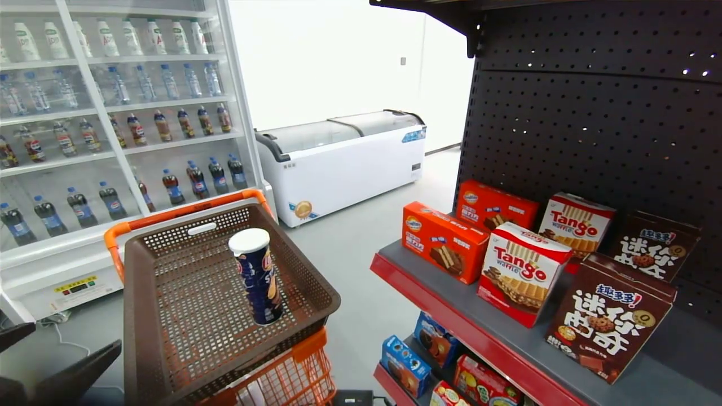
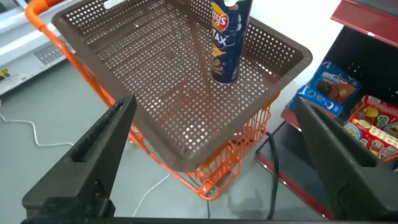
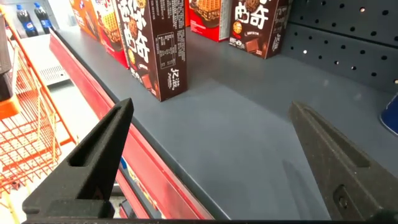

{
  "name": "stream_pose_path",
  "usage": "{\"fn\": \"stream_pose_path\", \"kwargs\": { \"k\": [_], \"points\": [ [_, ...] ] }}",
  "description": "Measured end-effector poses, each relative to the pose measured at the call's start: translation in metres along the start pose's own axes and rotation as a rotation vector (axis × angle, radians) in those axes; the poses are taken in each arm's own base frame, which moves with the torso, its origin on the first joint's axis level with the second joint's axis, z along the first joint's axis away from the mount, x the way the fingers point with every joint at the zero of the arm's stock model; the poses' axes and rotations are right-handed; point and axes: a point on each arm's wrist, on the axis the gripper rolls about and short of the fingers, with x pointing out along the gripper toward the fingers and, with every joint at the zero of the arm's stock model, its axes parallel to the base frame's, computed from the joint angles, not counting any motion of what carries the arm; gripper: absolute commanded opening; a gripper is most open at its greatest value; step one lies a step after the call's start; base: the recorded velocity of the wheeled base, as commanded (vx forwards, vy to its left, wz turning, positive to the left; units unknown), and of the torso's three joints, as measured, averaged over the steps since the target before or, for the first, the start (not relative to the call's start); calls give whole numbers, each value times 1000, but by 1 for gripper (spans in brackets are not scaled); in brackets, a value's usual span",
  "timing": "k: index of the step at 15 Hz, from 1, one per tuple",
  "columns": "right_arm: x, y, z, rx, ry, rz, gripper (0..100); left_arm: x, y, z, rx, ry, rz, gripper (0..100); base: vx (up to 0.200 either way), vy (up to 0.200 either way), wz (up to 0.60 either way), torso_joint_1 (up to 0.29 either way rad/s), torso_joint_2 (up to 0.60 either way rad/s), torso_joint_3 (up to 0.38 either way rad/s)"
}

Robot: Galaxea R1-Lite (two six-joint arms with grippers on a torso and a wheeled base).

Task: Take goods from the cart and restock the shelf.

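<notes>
A dark blue chip can (image 1: pixel 258 276) with a white lid stands upright in the brown mesh basket (image 1: pixel 169 338) of the orange cart. My left gripper (image 2: pixel 214 112) hangs open just outside the basket's near corner, short of the chip can (image 2: pixel 229 40), with nothing between its fingers (image 1: pixel 84 361). My right gripper (image 3: pixel 211 112) is open over a bare stretch of the grey shelf (image 3: pixel 249 149), beside the dark brown cookie boxes (image 3: pixel 152 43). The shelf (image 1: pixel 451 316) carries orange, red-and-white wafer and brown boxes (image 1: pixel 524 270).
A glass-door drinks fridge (image 1: pixel 113 113) stands behind the cart, with a white chest freezer (image 1: pixel 344 163) beyond. A lower shelf holds blue and red packs (image 1: pixel 406 363). Black pegboard (image 1: pixel 592 124) backs the shelf. Cables (image 2: pixel 37 140) lie on the floor by the cart.
</notes>
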Motion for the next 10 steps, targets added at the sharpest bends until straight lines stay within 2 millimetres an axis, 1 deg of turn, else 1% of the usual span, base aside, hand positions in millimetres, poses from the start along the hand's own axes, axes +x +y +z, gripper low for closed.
{"fn": "stream_pose_path", "kwargs": {
  "k": [2,3,6,10],
  "points": [
    [0,0,0,0,0,0,100,30,0,11,16,31,-18,100,0,0,0,0,0,0],
    [0,0,0,0,0,0,100,42,1,14,20,30,-22,100,0,0,0,0,0,0],
    [0,0,0,0,0,0,100,86,1,22,32,2,-33,100,0,0,0,0,0,0],
    [0,0,0,0,0,0,100,141,-1,14,62,31,-54,100,0,0,0,0,0,0]
  ]
}}
